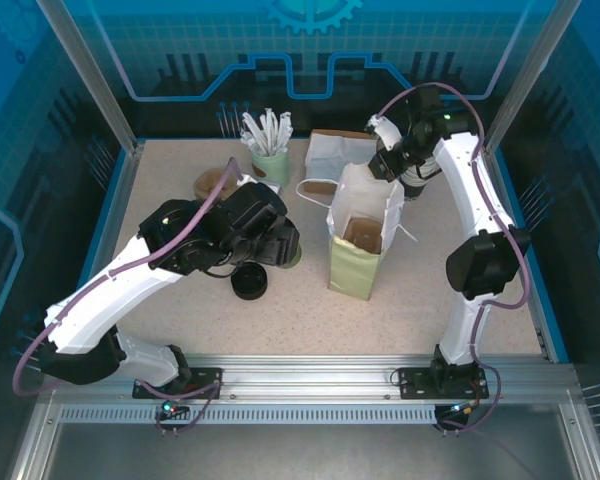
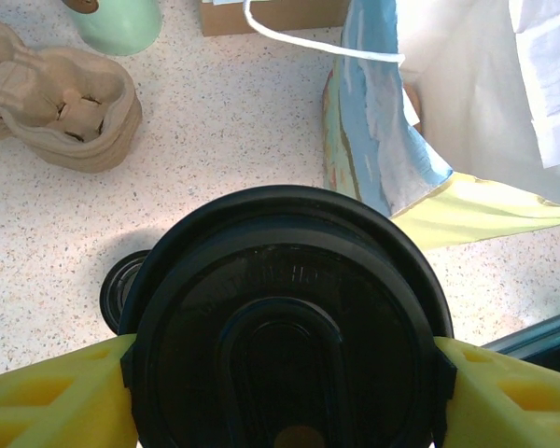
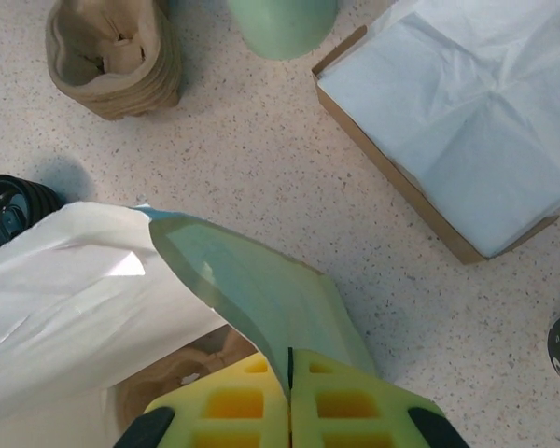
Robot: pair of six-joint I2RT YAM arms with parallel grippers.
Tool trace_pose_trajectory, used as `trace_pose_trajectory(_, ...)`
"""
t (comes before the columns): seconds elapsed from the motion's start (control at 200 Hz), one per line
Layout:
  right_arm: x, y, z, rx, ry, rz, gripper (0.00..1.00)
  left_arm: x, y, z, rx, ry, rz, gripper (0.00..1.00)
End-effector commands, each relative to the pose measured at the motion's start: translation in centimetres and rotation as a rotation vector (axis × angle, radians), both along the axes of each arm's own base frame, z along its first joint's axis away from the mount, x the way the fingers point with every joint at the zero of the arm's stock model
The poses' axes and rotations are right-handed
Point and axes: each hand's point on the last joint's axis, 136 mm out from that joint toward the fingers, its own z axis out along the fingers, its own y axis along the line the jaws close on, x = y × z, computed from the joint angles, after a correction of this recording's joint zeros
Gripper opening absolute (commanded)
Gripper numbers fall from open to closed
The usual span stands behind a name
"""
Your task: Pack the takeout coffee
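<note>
**Clerk:** Location of the takeout coffee [image 2: 285, 327] at inspection?

**Inspector:** It was in the left gripper [image 2: 285, 364]. In the left wrist view its round black lid sat between the two yellow fingers [image 2: 56, 397], one pressed against each side. The jaws stood wide, clamped on the cup itself. From above, the cup was left of the paper bag [image 1: 358, 255], near it but not touching, with a sliver of olive-green side showing under the gripper. Its base was clear of the table [image 1: 410, 300].

**Clerk:** And the right gripper [image 3: 290, 369]?

**Inspector:** Fully closed. Its yellow pads met on a thin fold of the bag's rim (the green outer panel ran straight into the seam between them). The bag stood upright with its mouth open, and a brown cardboard insert [image 1: 362, 235] was visible inside.

**Clerk:** Other items noted?

**Inspector:** A squat stack of black lids [image 1: 249, 283] lay on the table just beside the left gripper, on the near side. A stack of moulded pulp carriers [image 2: 65, 103] sat toward the far left. A pale green cup [image 1: 271, 165] holding white-wrapped sticks stood behind the left arm. A shallow brown box lined with white tissue [image 3: 457, 112] lay at the far edge, beyond the bag.
</note>
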Motion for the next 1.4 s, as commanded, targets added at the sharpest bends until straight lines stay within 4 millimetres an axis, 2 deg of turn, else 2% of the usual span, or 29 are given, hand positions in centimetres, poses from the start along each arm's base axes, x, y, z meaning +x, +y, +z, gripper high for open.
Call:
trace_pose_trajectory(0.0,-1.2,1.7,2.9,0.028,-0.075,0.068,0.02,-0.2,0.4,0.8,0.003,-0.003,-0.016,0.72)
trace_pose_trajectory(0.335,-2.6,3.9,7.2,0.09,-0.141,-0.068,0.0,0.0,0.7,2.0,-0.015,-0.04,-0.008,0.71)
trace_pose_trajectory(0.56,-4.1,5.5,8.6,0.112,-0.164,-0.076,0.0,0.3,0.6,4.0,-0.024,-0.084,-0.024,0.7)
trace_pose_trajectory(0.735,-3.9,5.4,8.4,0.092,-0.153,-0.109,0.0,0.4,0.6,5.5,-0.042,-0.112,-0.034,0.7)
trace_pose_trajectory(0.911,-4.7,6.4,7.7,0.108,-0.085,-0.095,0.0,0.7,0.2,6.3,-0.051,-0.135,-0.048,0.7)
trace_pose_trajectory(1.241,-6.4,8.4,5.8,0.127,-0.009,-0.075,0.0,2.8,-2.2,6.5,-0.08,-0.154,-0.075,0.7)
trace_pose_trajectory(1.391,-6.8,9.2,5.7,0.157,0.002,-0.074,0.0,3.5,-3.5,6.2,-0.085,-0.164,-0.095,0.7)
